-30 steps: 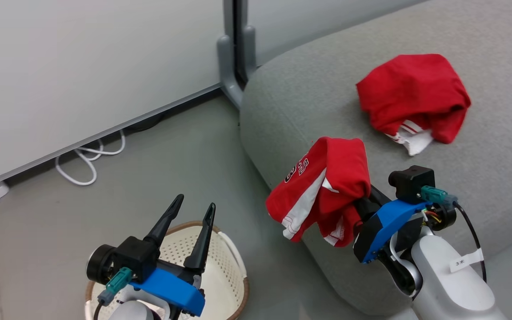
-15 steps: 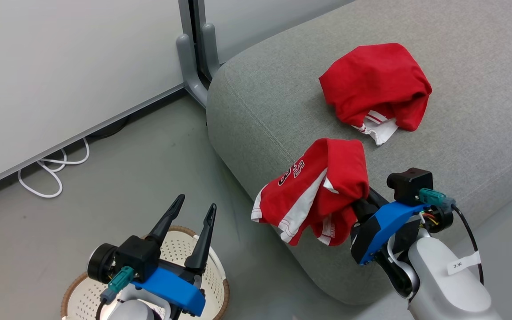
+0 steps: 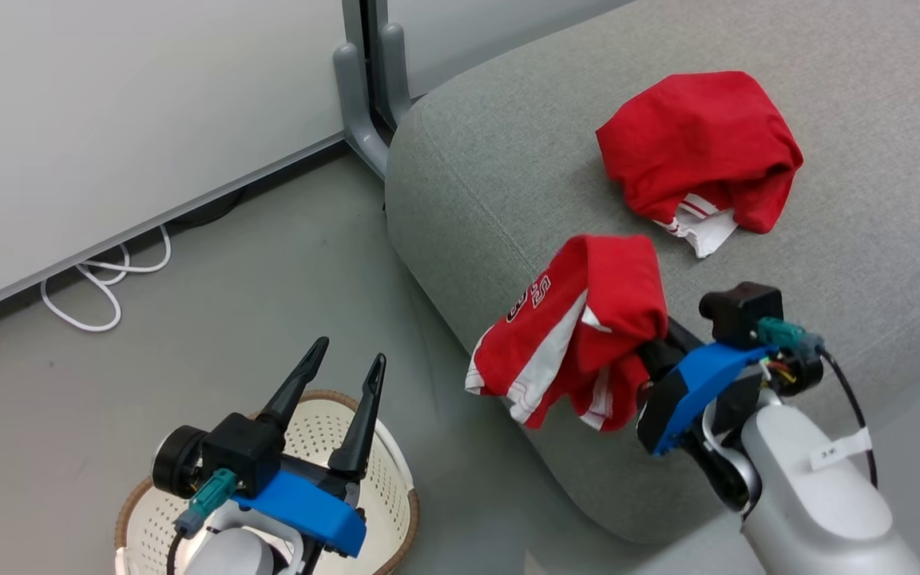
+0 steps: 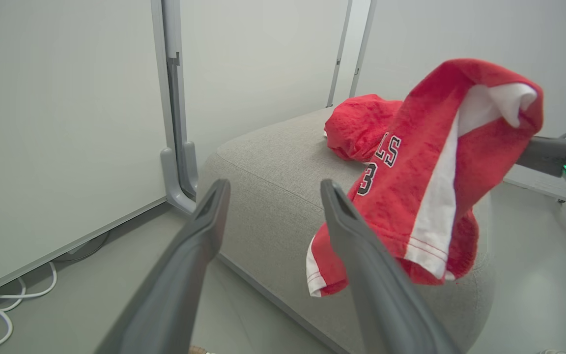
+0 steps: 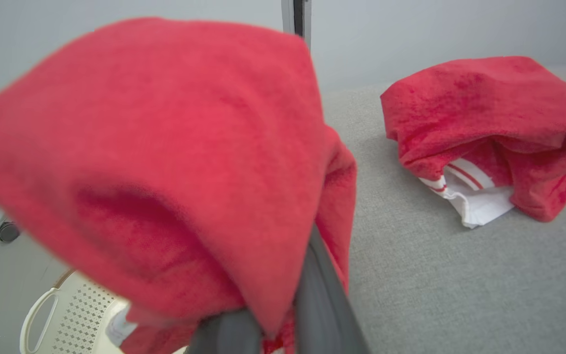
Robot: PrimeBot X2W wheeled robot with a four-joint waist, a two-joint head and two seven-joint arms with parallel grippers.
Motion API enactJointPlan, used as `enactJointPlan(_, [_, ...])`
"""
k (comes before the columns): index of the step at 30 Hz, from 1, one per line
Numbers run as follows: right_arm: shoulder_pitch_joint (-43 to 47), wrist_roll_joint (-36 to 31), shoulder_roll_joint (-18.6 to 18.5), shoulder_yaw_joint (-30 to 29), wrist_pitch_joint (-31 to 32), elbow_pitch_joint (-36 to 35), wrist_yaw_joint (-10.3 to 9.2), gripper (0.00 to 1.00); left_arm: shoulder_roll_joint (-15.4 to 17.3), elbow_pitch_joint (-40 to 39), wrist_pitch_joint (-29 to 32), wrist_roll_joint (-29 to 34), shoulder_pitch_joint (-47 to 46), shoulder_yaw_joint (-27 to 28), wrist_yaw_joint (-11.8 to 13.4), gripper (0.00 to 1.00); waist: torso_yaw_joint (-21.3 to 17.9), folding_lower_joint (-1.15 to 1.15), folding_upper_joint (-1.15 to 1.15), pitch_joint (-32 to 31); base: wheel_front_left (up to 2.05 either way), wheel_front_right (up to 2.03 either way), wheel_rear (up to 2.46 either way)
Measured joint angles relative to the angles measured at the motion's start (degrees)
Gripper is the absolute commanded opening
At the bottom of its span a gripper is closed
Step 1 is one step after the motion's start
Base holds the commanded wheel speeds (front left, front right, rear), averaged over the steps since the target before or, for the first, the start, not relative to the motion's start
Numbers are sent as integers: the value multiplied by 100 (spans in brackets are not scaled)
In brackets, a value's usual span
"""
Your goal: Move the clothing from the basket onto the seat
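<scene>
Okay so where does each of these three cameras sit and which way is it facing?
Head view: up high, facing down at sofa, basket, left gripper, right gripper.
Left wrist view: low, along its open fingers toward the sofa's corner.
Right wrist view: along its fingers, draped by the held lettered garment.
Shared: all views show the second garment on the sofa.

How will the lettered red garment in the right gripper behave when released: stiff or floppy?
Probably floppy: the lettered red garment drapes in folds over the right gripper. Likely light, since a shut pinch carries it. It would probably slump into a heap on the grey sofa, like the other red garment.
</scene>
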Motion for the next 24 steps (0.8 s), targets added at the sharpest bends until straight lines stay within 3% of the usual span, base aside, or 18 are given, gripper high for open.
enactJointPlan(8, [-1230,-22,-519,-348,382,35,1,0,64,-112,0,47,-177,-91,0,100,159,0,0,383,0,0,0])
enactJointPlan(17, [-2771,80,-1188,-1757,662,242,1,0,472,-402,0,147,-811,-343,0,100,454,1,0,1226,0,0,0])
enactJointPlan(24, [-3465,0,-1708,-2799,656,266,0,0,734,-681,0,238,-1340,-654,-1,100,747,1,0,2029,0,0,0])
